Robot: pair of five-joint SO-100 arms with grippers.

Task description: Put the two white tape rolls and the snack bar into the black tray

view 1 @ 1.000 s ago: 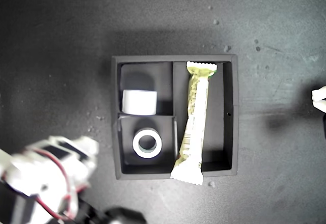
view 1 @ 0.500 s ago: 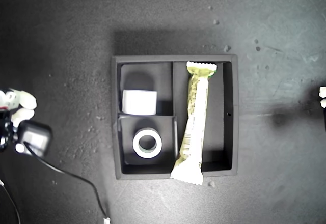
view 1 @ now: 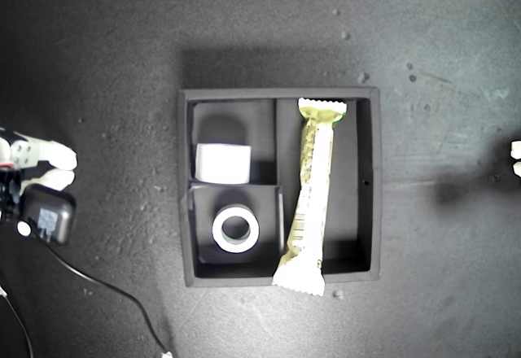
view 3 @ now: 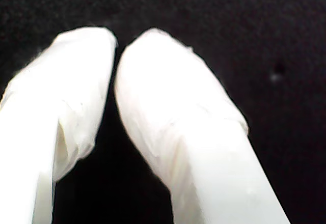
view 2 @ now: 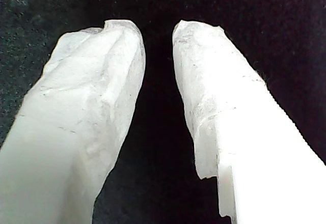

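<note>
The tray point(view 1: 366, 187) sits at the centre of the exterior view on a dark mat point(view 1: 98, 49); it has two small square compartments toward that view's left and one long compartment toward its right; all three task items are inside it. The small compartment nearer the bottom edge of the exterior view holds the cored roll point(view 1: 235, 229), lying flat with its hole facing up and its greenish-grey core visible; the small compartment above it holds the white roll point(view 1: 222, 163), standing on its edge so that its broad white side faces the camera. The long compartment holds the bar point(view 1: 310, 196), lying lengthwise and slightly tilted; its lower crimped end overlaps the tray rim nearest the bottom edge of the view; its upper crimped end lies just inside the far rim. An arm with white fingertips shows at the exterior view's left edge, well apart from the tray, with its own black wrist camera and cable point(view 1: 122, 297); a second white tip shows at that view's right edge; the wrist views do not establish which arm is which. My first gripper point(view 2: 159, 30) is spread with a clear gap and holds nothing; my second gripper point(view 3: 116, 43) has its jaws pressed nearly together at the tips, empty, over bare mat.
</note>
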